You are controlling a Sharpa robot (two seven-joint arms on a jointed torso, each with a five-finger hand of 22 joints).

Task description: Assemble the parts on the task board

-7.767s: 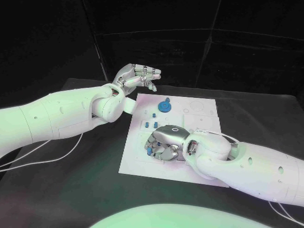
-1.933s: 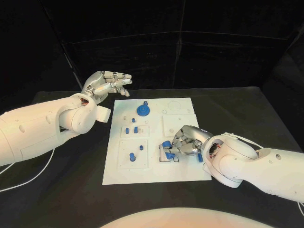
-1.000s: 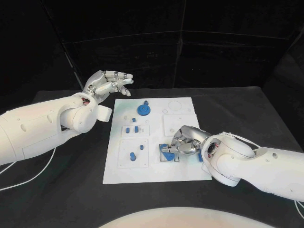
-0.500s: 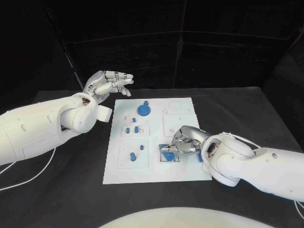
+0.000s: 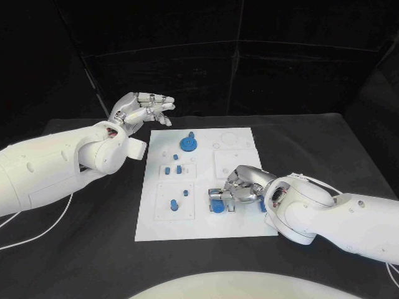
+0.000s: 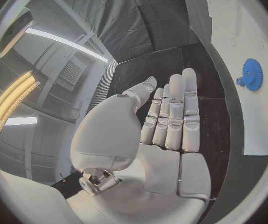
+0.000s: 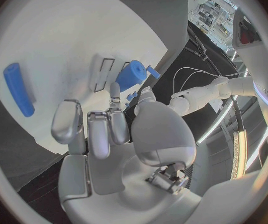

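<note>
Lying flat, white task board point(image 5: 159, 221), small blue parts point(image 5: 173, 204)

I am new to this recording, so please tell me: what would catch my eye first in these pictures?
The white task board lies mid-table, dotted with small blue parts, two blue gears at its far end. The right hand is bent over the board's near right part, fingers at a blue cylinder. The left hand is raised, holding nothing, beyond the board's far left corner.

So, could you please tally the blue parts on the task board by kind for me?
Blue gears: 2
Other blue pieces: 7, the last two at the right hand
Total: 9
</note>
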